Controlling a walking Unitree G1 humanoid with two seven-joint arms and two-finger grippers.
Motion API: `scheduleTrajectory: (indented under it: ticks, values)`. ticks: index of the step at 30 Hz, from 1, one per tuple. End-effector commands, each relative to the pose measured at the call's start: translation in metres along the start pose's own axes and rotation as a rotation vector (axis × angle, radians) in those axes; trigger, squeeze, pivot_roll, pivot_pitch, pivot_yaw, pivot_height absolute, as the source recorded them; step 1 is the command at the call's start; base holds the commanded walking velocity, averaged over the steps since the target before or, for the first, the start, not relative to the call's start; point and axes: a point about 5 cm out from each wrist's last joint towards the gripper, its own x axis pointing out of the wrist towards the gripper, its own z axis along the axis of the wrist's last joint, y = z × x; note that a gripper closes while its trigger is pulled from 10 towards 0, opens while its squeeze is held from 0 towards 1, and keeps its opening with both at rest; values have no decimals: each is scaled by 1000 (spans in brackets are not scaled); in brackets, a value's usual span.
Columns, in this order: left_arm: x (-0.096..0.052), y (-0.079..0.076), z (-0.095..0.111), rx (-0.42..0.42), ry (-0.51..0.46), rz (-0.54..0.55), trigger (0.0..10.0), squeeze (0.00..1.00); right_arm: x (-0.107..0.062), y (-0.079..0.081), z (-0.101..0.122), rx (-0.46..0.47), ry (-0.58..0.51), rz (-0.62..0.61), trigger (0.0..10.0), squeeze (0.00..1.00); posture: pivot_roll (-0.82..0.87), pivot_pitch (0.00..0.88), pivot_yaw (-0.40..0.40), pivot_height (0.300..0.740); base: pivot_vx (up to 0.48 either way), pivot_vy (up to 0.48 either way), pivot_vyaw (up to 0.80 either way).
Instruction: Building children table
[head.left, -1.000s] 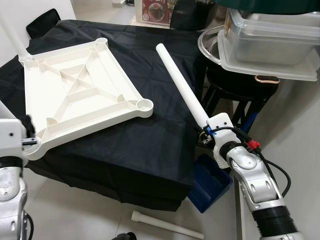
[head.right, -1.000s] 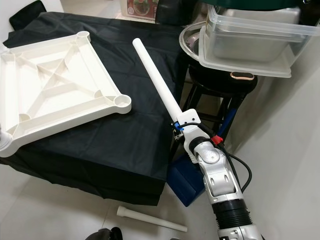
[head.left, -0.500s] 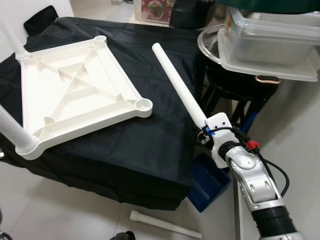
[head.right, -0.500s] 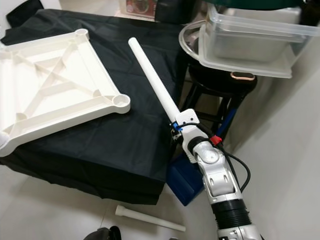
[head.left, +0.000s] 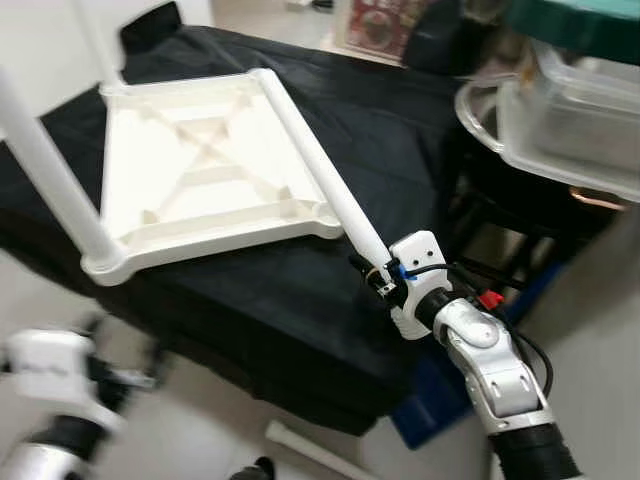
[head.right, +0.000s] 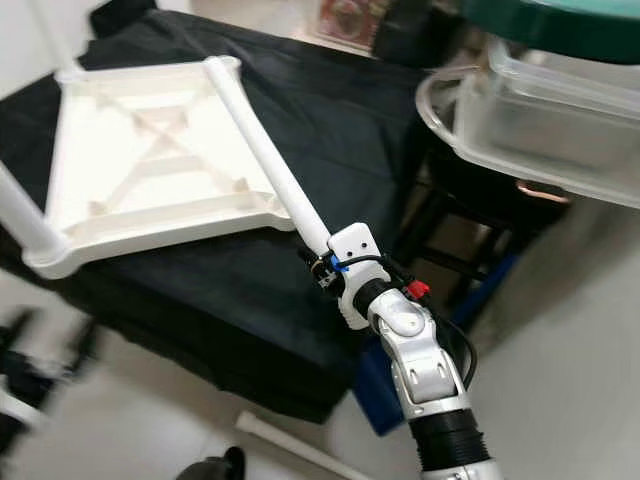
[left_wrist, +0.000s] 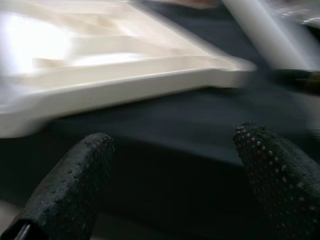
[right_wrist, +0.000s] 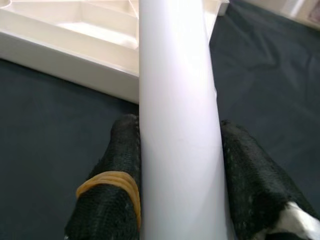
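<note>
Right gripper (head.left: 382, 283) clamps the near end of a white table leg (head.right: 262, 157), black fingers (right_wrist: 120, 165) pressed on both sides of the tube. Leg runs out long from the grip, angled up and away across the near right part of the black-draped table (head.left: 400, 150), its far end over the right edge of the upturned white tabletop (head.left: 190, 180). Left gripper (left_wrist: 172, 175) hangs low, near the draped table's near left edge, fingers spread wide, holding nothing; view blurred. One leg (head.left: 50, 170) already stands in the tabletop's near left corner socket. Spare leg (head.right: 290, 445) lies on the floor below the near edge. Clear bins (head.right: 560, 120) on a stool at far right.

Risks, judged: grip sits at the very end of a long tube, so it may twist or slip in the fingers. The far end may knock the tabletop askew on the loose cloth. A swing right could hit the bins. Misaligned tip would jam at a socket rim.

Versus a second ago: camera has shifted and blurred. Leg lay over bare cloth well right of the tabletop; now it overlies its right edge. Left arm was up at the near left corner; now it is dropped below.
</note>
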Motion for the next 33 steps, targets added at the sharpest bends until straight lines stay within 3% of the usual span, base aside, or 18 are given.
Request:
scheduleTrajectory:
  ticks: [1,3,11,16,26,33]
  values:
    - [1,0,1,14,12,-21,10000,0,4,12,7,28,-52,52,10000,0,53,161,-49,740,0,0,794]
    - [21,-5,4,33,-20,-47,10000,0,6,13,14,89,-95,53,10000,0,47,155,-49,740,0,0,794]
    - [52,-13,0,50,-61,-74,10000,0,10,10,24,162,-143,32,10000,0,19,138,-44,740,0,0,794]
    - [76,-32,4,34,-105,-137,10000,0,8,-1,27,228,-162,-30,10000,0,2,123,-36,740,0,0,476]
    - [87,-35,10,17,-152,-139,10000,0,9,-6,33,264,-179,-47,10000,0,-6,115,-38,740,0,0,0]
    - [88,-32,14,6,-171,-124,10000,0,10,-1,35,265,-182,-34,10000,0,-8,119,-39,740,0,-453,0]
